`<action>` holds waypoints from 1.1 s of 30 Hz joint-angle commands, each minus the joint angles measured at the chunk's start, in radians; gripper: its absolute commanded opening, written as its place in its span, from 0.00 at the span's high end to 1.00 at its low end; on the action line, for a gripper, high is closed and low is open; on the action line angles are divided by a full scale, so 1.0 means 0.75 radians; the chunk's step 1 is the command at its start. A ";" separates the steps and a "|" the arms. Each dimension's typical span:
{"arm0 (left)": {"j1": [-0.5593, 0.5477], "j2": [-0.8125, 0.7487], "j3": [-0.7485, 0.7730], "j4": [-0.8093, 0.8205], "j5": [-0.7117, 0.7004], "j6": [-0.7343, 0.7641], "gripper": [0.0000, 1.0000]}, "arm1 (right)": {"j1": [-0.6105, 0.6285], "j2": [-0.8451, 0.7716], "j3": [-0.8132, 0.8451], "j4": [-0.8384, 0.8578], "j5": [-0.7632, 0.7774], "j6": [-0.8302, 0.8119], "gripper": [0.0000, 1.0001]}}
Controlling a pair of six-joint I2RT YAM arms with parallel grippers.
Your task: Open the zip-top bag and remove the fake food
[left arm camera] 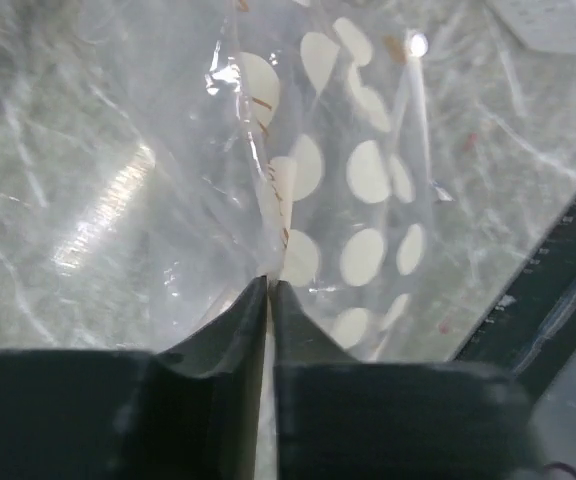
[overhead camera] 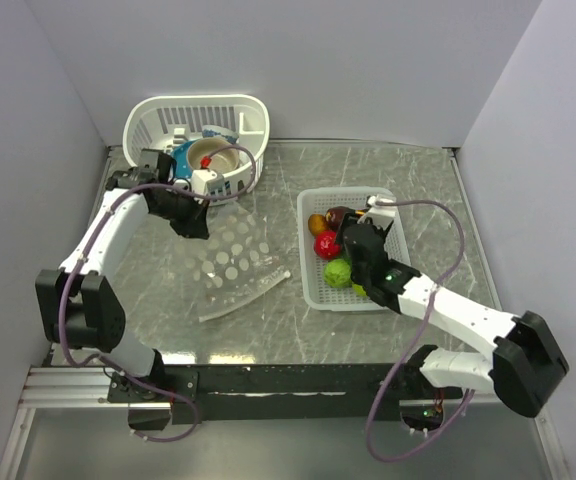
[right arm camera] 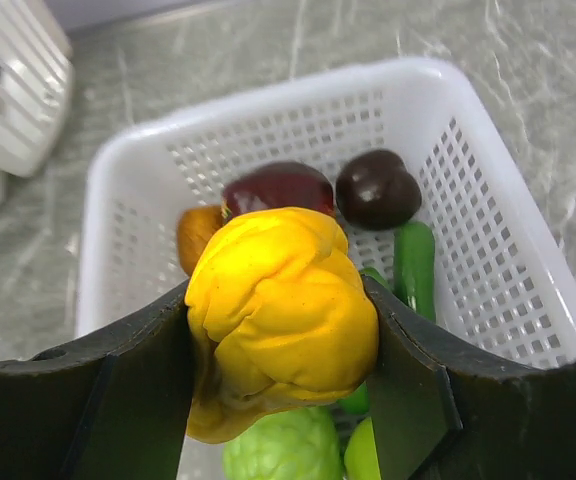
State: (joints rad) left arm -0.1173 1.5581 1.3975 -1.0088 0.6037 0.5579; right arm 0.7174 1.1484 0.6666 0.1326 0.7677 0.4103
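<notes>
The clear zip-top bag [overhead camera: 233, 262] with white dots hangs from my left gripper left of centre, its zip strip [overhead camera: 248, 295] toward the front. My left gripper [overhead camera: 190, 218] is shut on the bag's far edge; the left wrist view shows the jaws pinching the dotted plastic [left arm camera: 368, 175]. My right gripper [right arm camera: 283, 320] is shut on a yellow fake food piece [right arm camera: 283, 315], held just above the white mesh tray [right arm camera: 268, 95]. In the tray [overhead camera: 353, 305] lie red [overhead camera: 327, 245], lime-green [overhead camera: 338, 273], orange [overhead camera: 317, 223] and dark maroon [overhead camera: 338, 214] pieces. A green piece [right arm camera: 414, 265] shows in the right wrist view.
A white slatted basket [overhead camera: 158, 120] holding a cup and other items stands at the back left, close behind my left gripper. Grey walls close in the table on three sides. A black rail [overhead camera: 298, 380] runs along the front edge.
</notes>
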 commanded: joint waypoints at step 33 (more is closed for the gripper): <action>-0.050 -0.227 -0.131 0.345 0.033 -0.492 0.01 | -0.014 -0.371 0.257 -0.582 -0.165 -0.087 0.00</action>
State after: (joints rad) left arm -0.1539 1.4178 1.2957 -0.8165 0.5549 0.2111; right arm 0.7090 0.9150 0.8505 -0.2714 0.6445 0.3832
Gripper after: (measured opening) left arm 0.993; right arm 0.998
